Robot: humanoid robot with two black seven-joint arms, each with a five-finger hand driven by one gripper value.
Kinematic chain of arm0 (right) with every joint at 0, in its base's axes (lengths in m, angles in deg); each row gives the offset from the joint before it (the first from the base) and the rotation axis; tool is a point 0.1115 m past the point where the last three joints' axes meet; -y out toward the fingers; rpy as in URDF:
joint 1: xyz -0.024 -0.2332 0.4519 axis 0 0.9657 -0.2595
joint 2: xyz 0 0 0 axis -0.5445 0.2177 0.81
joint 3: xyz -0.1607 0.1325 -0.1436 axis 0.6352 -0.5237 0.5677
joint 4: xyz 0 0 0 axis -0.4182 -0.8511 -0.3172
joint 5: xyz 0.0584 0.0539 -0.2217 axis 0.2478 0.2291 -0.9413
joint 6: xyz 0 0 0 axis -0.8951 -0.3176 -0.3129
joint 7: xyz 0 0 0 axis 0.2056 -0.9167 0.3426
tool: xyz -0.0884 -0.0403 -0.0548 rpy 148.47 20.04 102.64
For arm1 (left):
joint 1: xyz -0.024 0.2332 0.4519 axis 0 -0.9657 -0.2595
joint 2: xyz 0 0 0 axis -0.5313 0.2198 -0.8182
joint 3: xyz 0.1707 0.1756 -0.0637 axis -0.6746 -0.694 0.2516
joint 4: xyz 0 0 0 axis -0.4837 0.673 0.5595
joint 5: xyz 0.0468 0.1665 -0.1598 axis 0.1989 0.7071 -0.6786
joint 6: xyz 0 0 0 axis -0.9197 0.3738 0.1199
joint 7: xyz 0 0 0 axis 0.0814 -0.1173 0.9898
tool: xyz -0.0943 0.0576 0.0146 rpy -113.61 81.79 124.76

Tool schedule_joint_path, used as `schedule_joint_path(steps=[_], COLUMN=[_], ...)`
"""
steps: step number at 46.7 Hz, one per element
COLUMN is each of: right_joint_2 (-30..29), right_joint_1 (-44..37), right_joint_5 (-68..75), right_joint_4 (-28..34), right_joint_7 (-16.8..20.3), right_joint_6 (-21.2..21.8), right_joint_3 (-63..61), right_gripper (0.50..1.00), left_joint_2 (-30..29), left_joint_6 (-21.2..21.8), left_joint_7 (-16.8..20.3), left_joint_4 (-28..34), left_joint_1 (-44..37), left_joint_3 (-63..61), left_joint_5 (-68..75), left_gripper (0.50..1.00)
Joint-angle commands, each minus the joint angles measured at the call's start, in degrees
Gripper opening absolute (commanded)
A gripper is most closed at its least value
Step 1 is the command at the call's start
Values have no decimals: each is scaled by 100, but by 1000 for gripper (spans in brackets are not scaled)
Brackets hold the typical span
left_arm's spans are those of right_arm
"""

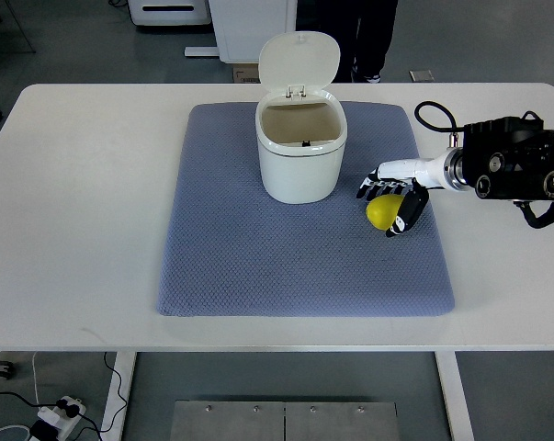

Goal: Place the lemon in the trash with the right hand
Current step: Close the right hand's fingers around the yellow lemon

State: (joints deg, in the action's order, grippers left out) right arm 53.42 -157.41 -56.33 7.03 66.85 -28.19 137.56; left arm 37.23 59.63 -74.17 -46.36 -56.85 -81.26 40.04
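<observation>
nearest: bare front strip of the white table (74, 312), then the blue-grey quilted mat (258, 266) spread over the middle of it.

further in, on the right part of the mat: lemon (381, 212), yellow, lying just right of and a little nearer than the bin. right hand (394, 197) wrapped over it from the right side, fingers (373, 186) curled above and dark fingertips down beside it; still partly open around the fruit, though whether lifted clear of the mat or resting on it cannot be told. arm reaching in from the right edge, black wrist unit over bare table.

judged handling: light, firm, slightly yielding rind, waxy and round enough to roll or squirt out of a loose pinch; not fragile. best taken across the fat middle, fingers on one side and thumb opposite, rather than by the tapered ends.

orientation: mostly hidden by the hand; visible part reads as a rounded oval, long axis seemingly running roughly left-right with a slight tilt, blunt end toward the left. not certain.

beyond: white trash bin (301, 152) upright on the mat, lid (299, 60) flipped back and standing open, mouth clear.

farthest: far table edge, floor, white cabinet, someone's dark legs. left hand nowhere to be seen.
</observation>
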Motion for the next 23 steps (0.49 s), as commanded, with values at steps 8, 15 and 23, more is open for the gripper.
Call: schedule_joint_path(steps=[8,15,23], right_joint_2=[10,18,45], right_joint_1=[3,3,11], right_joint_5=[-10,-18,-27], right_joint_4=[0,-8,-52], right_joint_7=[-26,-26,-35], right_joint_6=[1,1,1], right_joint_3=[-9,-9,0], right_gripper=[749,746,749], left_joint_2=[0,0,0], left_joint_6=[0,0,0], left_joint_7=[0,0,0], left_joint_4=[2,2,2], left_joint_1=[0,0,0], left_joint_3=[0,0,0], left_joint_5=[0,0,0], left_gripper=[1000,1000,1000])
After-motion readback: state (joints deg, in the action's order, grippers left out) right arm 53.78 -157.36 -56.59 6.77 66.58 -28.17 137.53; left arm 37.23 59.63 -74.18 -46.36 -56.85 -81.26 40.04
